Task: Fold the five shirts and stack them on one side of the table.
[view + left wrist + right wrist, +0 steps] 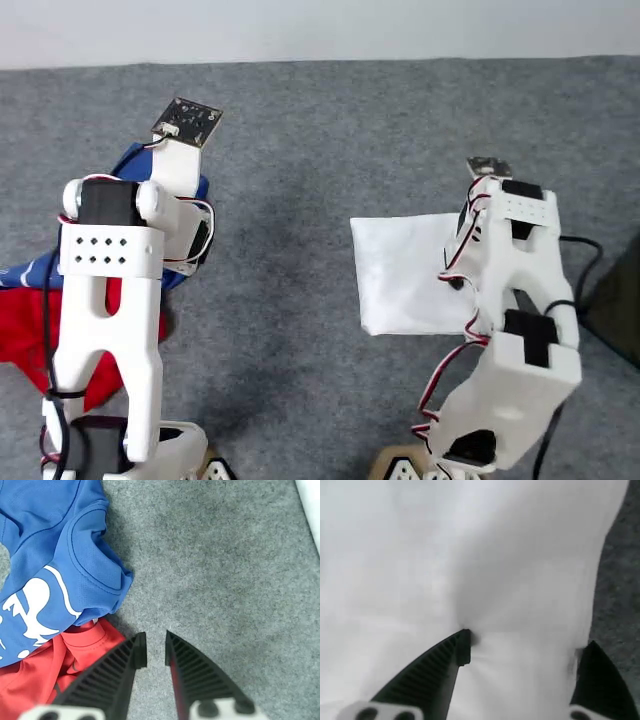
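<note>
Right gripper [525, 650], spread wide, is pressing down on the folded white shirt [405, 275] lying directly beneath it on the counter [300, 150] — left gripper [156, 650], narrowly parted and empty, is hovering just beside the crumpled blue shirt [60, 570] and red shirt [50, 665], making it the nearer arm.

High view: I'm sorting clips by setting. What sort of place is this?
Probably a robotics lab bench: grey felt-covered table, two white arms, and a folded white shirt plus blue shirt and red shirt.

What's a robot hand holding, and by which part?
Nothing is held. Left hand hangs empty by the red shirt; right hand sits open on the white shirt.
</note>
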